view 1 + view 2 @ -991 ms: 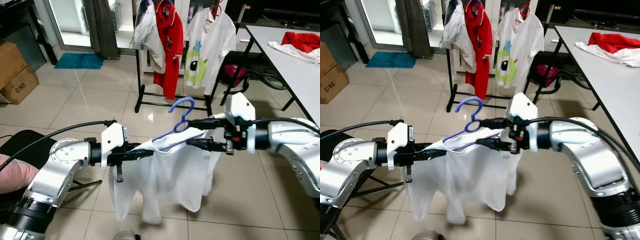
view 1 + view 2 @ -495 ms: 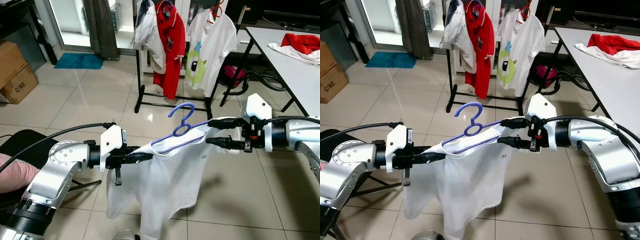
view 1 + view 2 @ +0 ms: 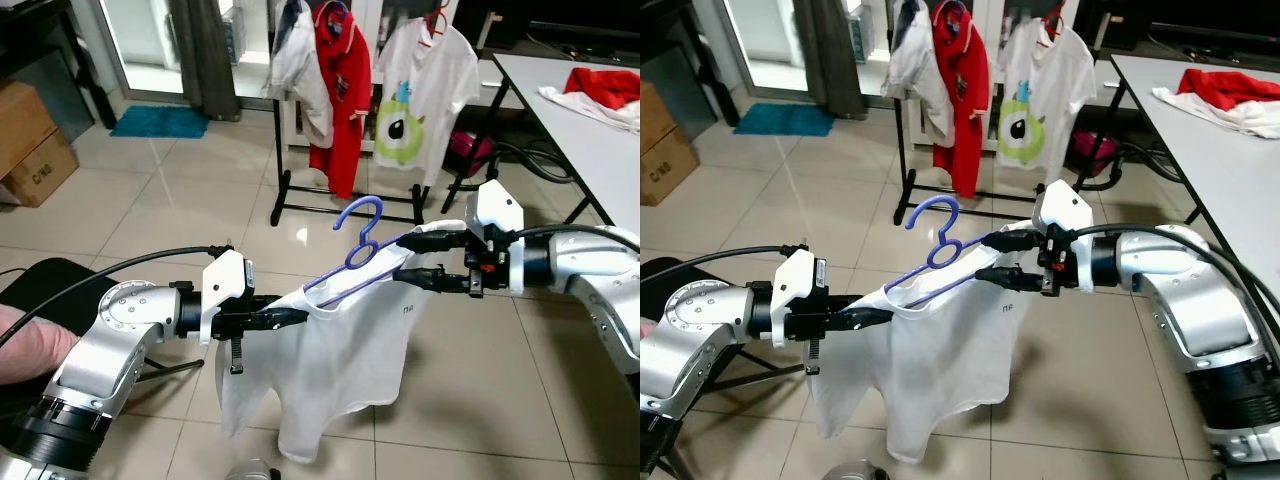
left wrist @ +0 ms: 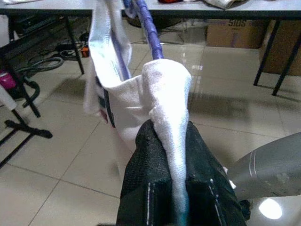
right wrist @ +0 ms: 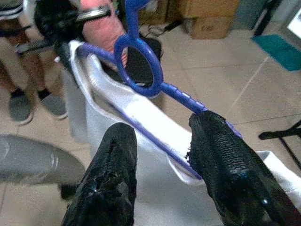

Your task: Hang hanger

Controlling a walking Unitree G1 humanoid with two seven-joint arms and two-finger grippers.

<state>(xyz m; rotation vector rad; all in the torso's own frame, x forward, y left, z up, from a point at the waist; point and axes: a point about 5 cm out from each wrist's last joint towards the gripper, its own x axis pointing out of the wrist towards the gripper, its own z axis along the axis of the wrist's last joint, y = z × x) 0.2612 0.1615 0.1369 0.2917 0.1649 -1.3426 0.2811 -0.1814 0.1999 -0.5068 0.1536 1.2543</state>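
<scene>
Head stereo views look forward and down from above both arms, sharing the shirt (image 3: 330, 370), hanger (image 3: 358, 240) and clothes rack (image 3: 345, 205). Each wrist view looks closely along its own fingers (image 4: 155, 188) at the shirt.

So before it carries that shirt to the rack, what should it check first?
1. Left hand pinching the white shirt: ok.
2. Right hand gripping the shirt or blue hanger: not ok, fingers apart.
3. Hanger inside the shirt's neck, hook up: ok.
4. Shirt hem off the floor: ok.
5. Free space on the clothes rack: cannot tell.
</scene>
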